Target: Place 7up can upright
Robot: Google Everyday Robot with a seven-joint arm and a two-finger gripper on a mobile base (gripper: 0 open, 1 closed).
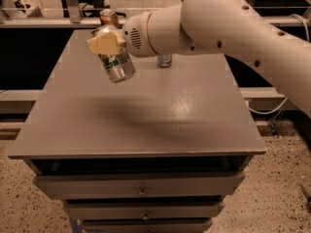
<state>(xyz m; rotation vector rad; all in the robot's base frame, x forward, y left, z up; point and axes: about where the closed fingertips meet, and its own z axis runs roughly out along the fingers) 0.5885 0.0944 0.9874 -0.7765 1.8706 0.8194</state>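
The 7up can (117, 67), silver with green markings, hangs tilted in the air above the left-middle of the grey table (146, 125), its bottom end pointing down and to the right. My gripper (108, 43) is shut on the can's upper part, with its cream fingers (102, 42) around it. The big white arm reaches in from the right and covers the far right of the table.
A brown-orange can (108, 17) stands at the table's far left edge, just behind the gripper. The base of a slim silver can (164, 60) shows under the arm at the far middle. Drawers (141, 188) sit below the tabletop. Floor lies on either side.
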